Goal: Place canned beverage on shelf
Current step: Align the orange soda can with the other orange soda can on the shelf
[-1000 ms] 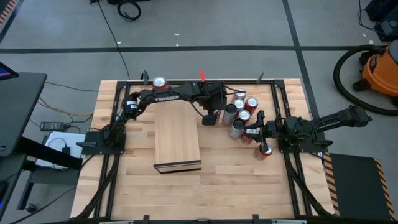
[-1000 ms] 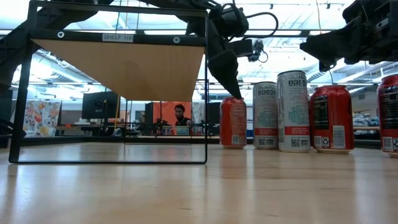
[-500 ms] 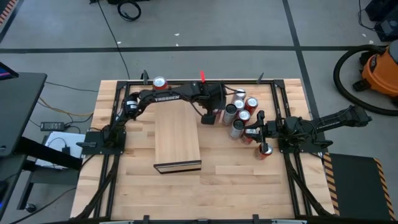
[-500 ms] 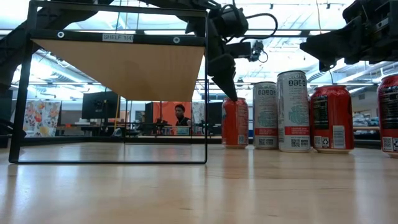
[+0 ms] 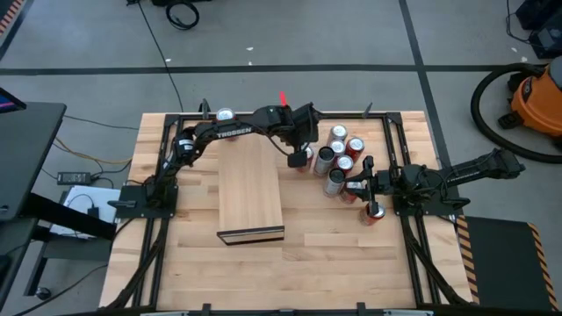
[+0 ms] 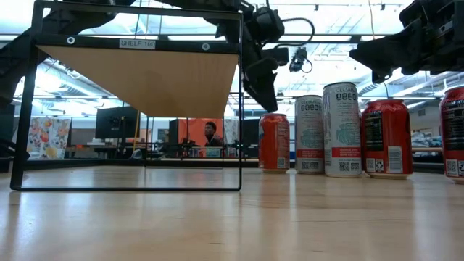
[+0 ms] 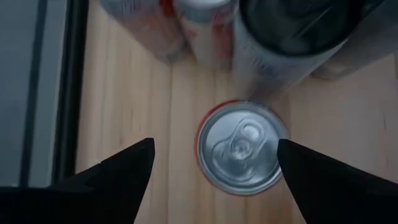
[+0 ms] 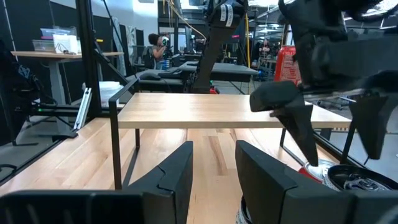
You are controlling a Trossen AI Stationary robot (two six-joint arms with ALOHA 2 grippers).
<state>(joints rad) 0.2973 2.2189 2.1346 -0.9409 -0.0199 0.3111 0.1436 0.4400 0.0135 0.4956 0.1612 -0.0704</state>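
Observation:
A red canned beverage (image 7: 242,146) with a silver top stands upright on the table, at the left of a row of cans (image 6: 341,127) in the low view. My left gripper (image 7: 214,146) hangs open just above it (image 6: 262,90), pointing steeply down, one finger to each side of the can's top and clear of it. The shelf (image 5: 250,184), a pale wood slab on a thin black frame, stands to the left of the cans; the low view shows its underside (image 6: 145,76). My right gripper (image 5: 362,175) waits level beside the cans, its fingers (image 8: 214,165) a narrow gap apart with nothing between them.
Several more cans (image 5: 338,158) crowd together right of the red one. One can (image 5: 375,211) stands near the right arm, another (image 5: 225,114) at the far edge. Black frame rails (image 5: 386,149) border the work area. Bare tabletop lies in front of the shelf.
My left gripper has risen from the red can's top, where one fingertip stood a second ago, and has gone a little toward the table's far edge while rolling slightly. Its fingers have stayed equally far apart. The red can stands where it was.

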